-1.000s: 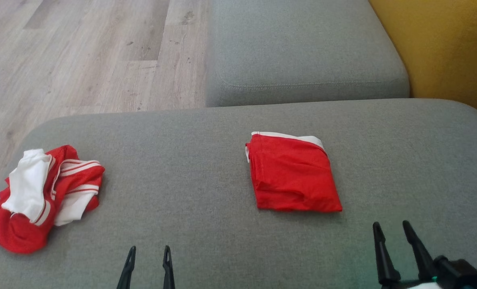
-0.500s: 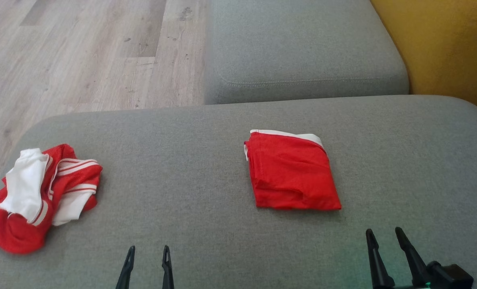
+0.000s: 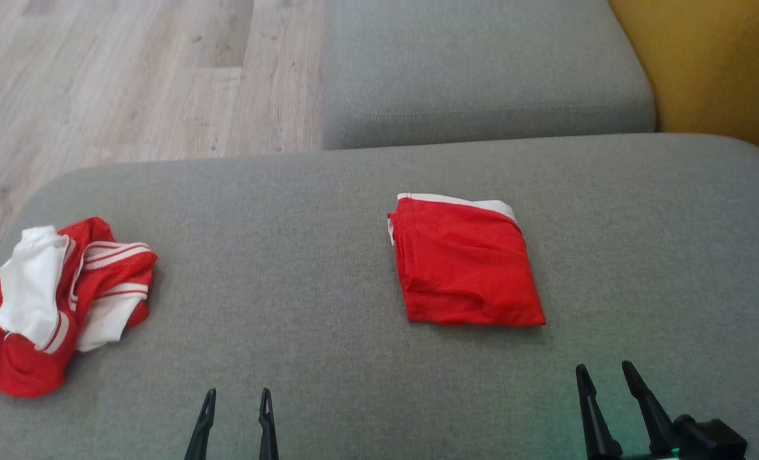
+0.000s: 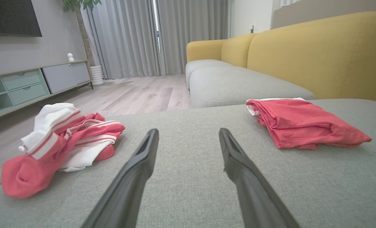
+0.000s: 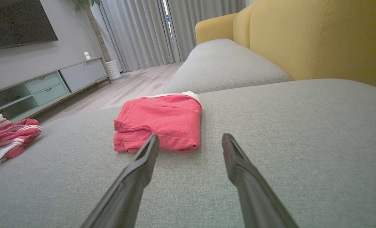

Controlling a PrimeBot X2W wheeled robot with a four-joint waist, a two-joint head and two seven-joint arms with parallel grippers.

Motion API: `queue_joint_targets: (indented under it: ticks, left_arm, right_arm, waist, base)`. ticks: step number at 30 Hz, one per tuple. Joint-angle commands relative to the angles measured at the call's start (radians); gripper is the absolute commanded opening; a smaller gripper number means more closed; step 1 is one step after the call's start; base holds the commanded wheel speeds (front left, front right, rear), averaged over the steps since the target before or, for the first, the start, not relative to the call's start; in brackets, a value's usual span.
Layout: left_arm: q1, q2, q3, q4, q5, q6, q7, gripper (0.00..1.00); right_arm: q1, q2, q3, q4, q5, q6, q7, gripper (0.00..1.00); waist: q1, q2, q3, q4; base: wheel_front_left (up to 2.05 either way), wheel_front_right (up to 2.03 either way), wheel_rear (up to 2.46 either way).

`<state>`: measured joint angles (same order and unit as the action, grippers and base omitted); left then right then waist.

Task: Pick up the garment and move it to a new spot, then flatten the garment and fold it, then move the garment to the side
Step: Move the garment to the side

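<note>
Grey sofa cushion (image 3: 303, 268) under square-folded, white-edged red garment (image 3: 466, 268); both jaws spread, empty.

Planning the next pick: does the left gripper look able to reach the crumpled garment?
Probably yes: the left gripper is open, and only bare grey cushion lies between it and the crumpled garment.

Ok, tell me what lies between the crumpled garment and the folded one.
Nothing but bare grey cushion lies between the crumpled red-and-white garment and the folded red garment, as the head view shows.
</note>
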<state>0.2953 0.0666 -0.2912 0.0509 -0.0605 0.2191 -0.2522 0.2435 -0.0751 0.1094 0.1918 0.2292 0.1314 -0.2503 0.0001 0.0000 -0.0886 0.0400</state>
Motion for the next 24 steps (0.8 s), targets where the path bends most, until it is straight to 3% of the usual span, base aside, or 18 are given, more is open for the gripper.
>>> queue_joint_targets:
  ticks: [1,16,20,24]
  left_arm:
    - [-0.051,-0.014,0.027,-0.032,0.011,-0.001,-0.01,1.0]
    - [-0.154,-0.016,0.019,-0.07,0.011,0.003,-0.01,1.0]
    - [-0.204,-0.016,0.001,-0.081,0.01,0.002,-0.01,1.0]
    - [-0.232,-0.016,-0.016,-0.082,0.013,0.003,-0.01,1.0]
  right_arm:
    - [-0.047,-0.01,0.023,-0.03,0.008,-0.001,-0.011,1.0]
    - [-0.154,-0.054,0.015,-0.037,0.027,-0.001,-0.011,1.0]
    - [-0.248,-0.082,0.024,0.047,0.098,-0.001,-0.01,1.0]
    - [-0.378,-0.122,0.065,0.13,0.238,-0.001,0.093,1.0]
  waist:
    - [-0.0001,0.0,0.013,0.001]
    - [-0.0001,0.0,0.204,0.031]
    - [-0.0001,0.0,0.256,0.046]
    - [-0.0001,0.0,0.279,0.048]
  base:
    - [0.0,0.0,0.0]
    - [0.0,0.0,0.0]
    - [0.0,0.0,0.0]
    - [0.0,0.0,0.0]
